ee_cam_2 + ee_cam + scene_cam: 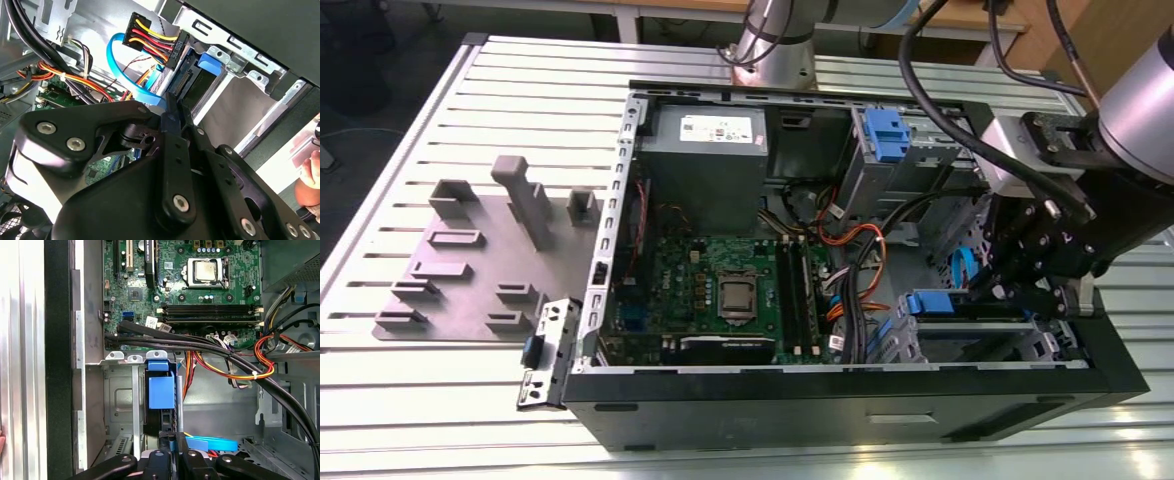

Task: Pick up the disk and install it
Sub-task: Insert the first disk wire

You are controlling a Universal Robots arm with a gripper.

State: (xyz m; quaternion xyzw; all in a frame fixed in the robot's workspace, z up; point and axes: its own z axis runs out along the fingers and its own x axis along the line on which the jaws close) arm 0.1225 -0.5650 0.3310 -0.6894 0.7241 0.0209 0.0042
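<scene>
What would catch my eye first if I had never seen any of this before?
Probably the open black computer case lying on the ribbed metal table, its green motherboard bare in the middle. Next, the black end effector reaching into the case at the exterior view's right, beside the blue-framed disk standing in its metal bay. Bright red, orange and yellow wires loop nearby.
</scene>
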